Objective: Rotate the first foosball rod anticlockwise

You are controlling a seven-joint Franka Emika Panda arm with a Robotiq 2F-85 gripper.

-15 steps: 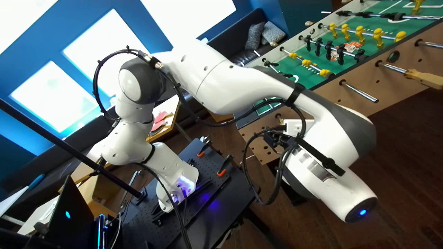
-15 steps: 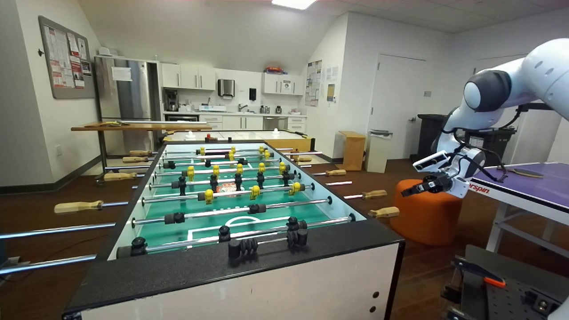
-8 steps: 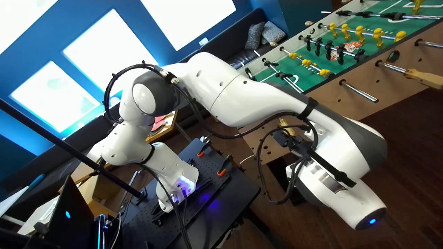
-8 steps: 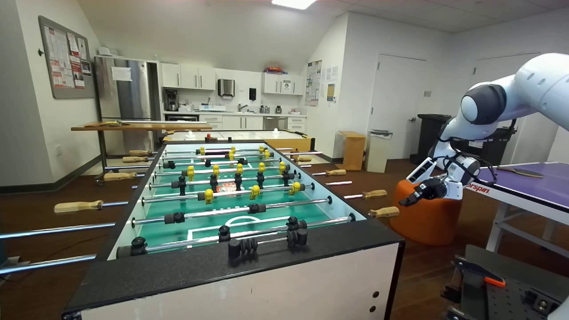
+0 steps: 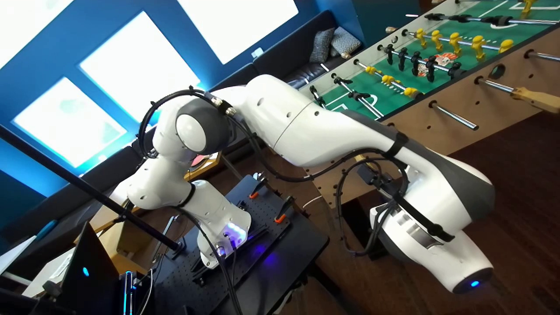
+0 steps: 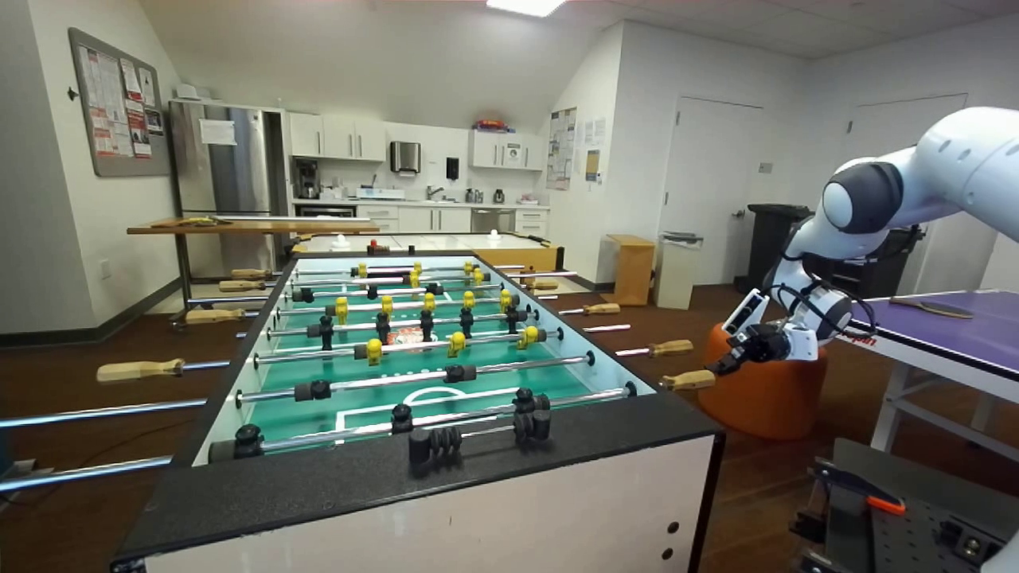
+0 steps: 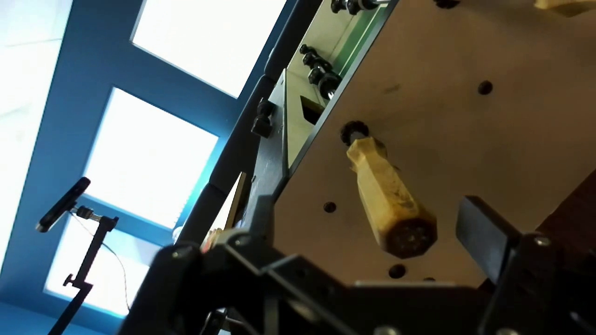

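Note:
The first foosball rod shows its silver shaft (image 6: pixel 478 415) across the green pitch in an exterior view, with its tan wooden handle (image 6: pixel 689 380) sticking out from the table side. The handle (image 7: pixel 389 195) points toward the camera in the wrist view, its dark end nearest. My gripper (image 7: pixel 375 223) is open there, one black finger left of the handle and one right, with gaps on both sides. In an exterior view my gripper (image 6: pixel 728 362) is right at the handle's end. In an exterior view the arm hides most of the handle (image 5: pixel 359 157).
The foosball table's tan side wall (image 5: pixel 437 142) faces the gripper. The neighbouring rod's tan handle (image 6: pixel 671 347) lies further along. An orange stool (image 6: pixel 764 406) and a purple ping-pong table (image 6: pixel 947 318) stand behind the arm. The black base table (image 5: pixel 284 258) is nearby.
The arm has moved lower, and the open gripper has come down to the end of the first rod's handle. The rods look unchanged.

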